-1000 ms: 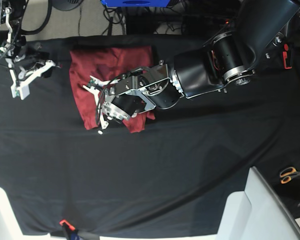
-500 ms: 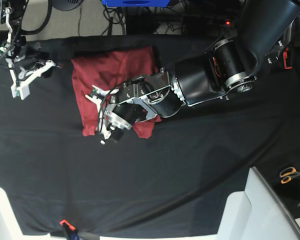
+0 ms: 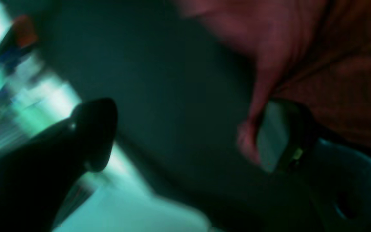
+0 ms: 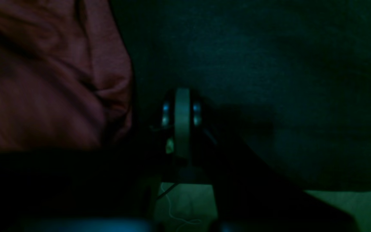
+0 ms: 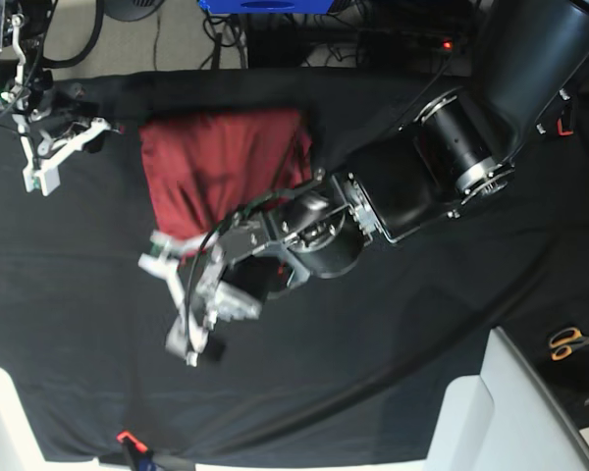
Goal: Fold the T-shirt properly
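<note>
The brick-red thin knit T-shirt [image 5: 221, 162] is seen bunched on the black-clothed table [image 5: 393, 343], its lower edge brushed by one of the left gripper's [image 5: 182, 304] widely spread fingers, while the right gripper [image 5: 44, 167], fingers pressed together, is parked beside it.

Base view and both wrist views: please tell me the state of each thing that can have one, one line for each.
T-shirt: loosely bunched, flat on the cloth, held by neither tool.
Left tool: open wide, one finger beside the shirt's edge, gripping nothing.
Right tool: shut, empty, beside the shirt.
Tablecloth: spread out, slightly wrinkled.
Scissors: lying at the table's edge, closed.
</note>
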Controlling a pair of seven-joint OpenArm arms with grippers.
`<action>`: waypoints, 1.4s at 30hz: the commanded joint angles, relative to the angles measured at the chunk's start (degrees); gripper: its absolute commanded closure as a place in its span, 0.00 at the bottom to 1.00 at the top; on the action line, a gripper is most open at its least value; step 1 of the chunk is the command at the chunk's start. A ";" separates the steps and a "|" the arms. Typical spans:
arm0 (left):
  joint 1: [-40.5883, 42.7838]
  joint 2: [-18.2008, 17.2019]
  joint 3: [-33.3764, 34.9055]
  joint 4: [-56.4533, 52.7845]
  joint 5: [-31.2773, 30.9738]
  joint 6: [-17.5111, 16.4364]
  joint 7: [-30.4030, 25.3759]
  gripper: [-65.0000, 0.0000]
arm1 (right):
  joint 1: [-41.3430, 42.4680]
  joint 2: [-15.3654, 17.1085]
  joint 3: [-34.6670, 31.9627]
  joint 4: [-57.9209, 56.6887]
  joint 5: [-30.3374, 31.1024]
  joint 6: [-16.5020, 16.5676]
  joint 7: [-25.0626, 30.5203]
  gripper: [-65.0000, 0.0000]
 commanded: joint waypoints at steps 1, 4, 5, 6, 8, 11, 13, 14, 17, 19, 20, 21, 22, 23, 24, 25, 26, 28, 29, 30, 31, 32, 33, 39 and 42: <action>-1.16 0.40 -0.49 3.47 0.35 0.45 0.95 0.00 | 0.41 0.65 0.23 0.77 0.45 0.25 0.81 0.99; 1.56 -1.88 -0.05 9.80 0.00 0.45 3.94 0.00 | 1.03 0.65 0.14 0.77 0.45 0.25 0.45 0.99; 3.15 -2.23 -0.05 10.95 0.00 0.45 4.11 0.00 | 1.03 0.65 0.14 0.77 0.45 0.25 0.45 0.99; 4.46 -2.50 0.12 11.21 0.26 0.45 4.11 0.00 | 1.03 0.65 0.05 0.77 0.45 0.25 0.45 0.99; 6.93 -3.02 0.12 10.42 0.61 0.45 4.11 0.00 | 1.03 0.65 0.05 0.77 0.45 0.25 0.45 0.99; 8.42 -3.55 0.12 10.07 0.70 0.45 4.20 0.00 | 1.12 0.65 0.05 0.77 0.45 0.25 0.45 0.99; 8.86 -4.43 0.03 10.42 0.70 0.45 4.29 0.00 | 1.47 0.65 0.05 0.77 0.45 0.25 0.37 0.99; 8.86 -4.52 0.03 10.42 0.88 0.45 4.29 0.00 | 1.56 0.65 0.05 0.77 0.45 0.25 0.37 0.99; 9.04 -4.52 -0.05 10.42 4.39 0.45 4.38 0.00 | 1.56 0.65 0.05 0.77 0.45 0.25 0.37 0.99; 10.44 -4.52 -0.67 10.68 7.47 0.45 4.38 0.00 | 1.47 0.65 0.05 0.77 0.45 0.25 0.37 0.99; 10.79 -4.52 -0.67 11.30 8.79 0.45 4.38 0.00 | 1.47 0.65 0.05 0.77 0.45 0.25 0.37 0.99; 11.41 -4.52 -0.67 12.35 9.93 0.45 4.38 0.00 | 1.38 0.65 0.05 0.77 0.45 0.25 0.37 0.99; 11.67 -4.52 -0.67 13.76 10.64 0.45 4.38 0.00 | 1.38 0.65 0.05 0.77 0.45 0.25 0.37 0.99; 12.99 -4.61 -0.76 15.52 10.90 0.45 4.47 0.00 | 1.29 0.74 0.05 0.85 0.45 0.34 0.37 0.99; 14.22 -4.78 -0.93 17.19 11.25 0.45 4.47 0.00 | 1.12 0.74 0.05 1.03 0.45 0.43 0.37 0.99; 15.45 -5.31 -1.64 18.95 11.25 0.45 4.47 0.00 | 0.68 0.82 0.05 1.29 0.45 0.52 0.45 0.99; 17.04 -5.66 -2.34 21.23 11.08 0.45 4.47 0.01 | 0.24 0.82 0.05 1.91 0.45 0.52 0.72 0.99; 20.29 -5.75 -3.48 24.22 11.43 0.45 4.47 0.25 | -0.38 1.44 -0.12 3.49 0.36 0.60 0.72 0.99; 22.13 -5.84 -4.62 25.80 11.43 0.45 4.47 0.44 | -0.64 1.97 -0.65 4.28 0.36 0.60 0.81 0.99; 23.89 -6.19 -5.77 26.77 11.34 0.45 4.47 0.62 | -0.90 2.41 -1.35 4.90 0.36 0.60 0.81 0.99; 25.74 -6.37 -6.82 27.56 11.34 0.45 4.47 0.81 | -0.99 3.11 -2.06 5.43 0.36 0.60 0.89 0.99; 27.94 -6.45 -8.14 28.27 11.43 0.45 4.38 1.00 | -1.17 3.90 -2.67 6.04 0.36 0.60 0.89 0.99; 29.69 -6.63 -9.37 28.79 11.43 0.45 4.11 1.00 | -1.17 4.34 -3.38 6.31 0.36 0.60 0.89 0.99; 37.78 -6.63 -16.93 29.06 10.81 0.45 3.68 1.00 | -1.17 4.52 -3.73 5.60 0.36 0.60 0.89 0.99; 39.45 -7.07 -16.93 28.88 10.81 0.45 1.83 1.00 | -1.17 4.34 -3.73 5.60 0.36 0.60 0.89 0.99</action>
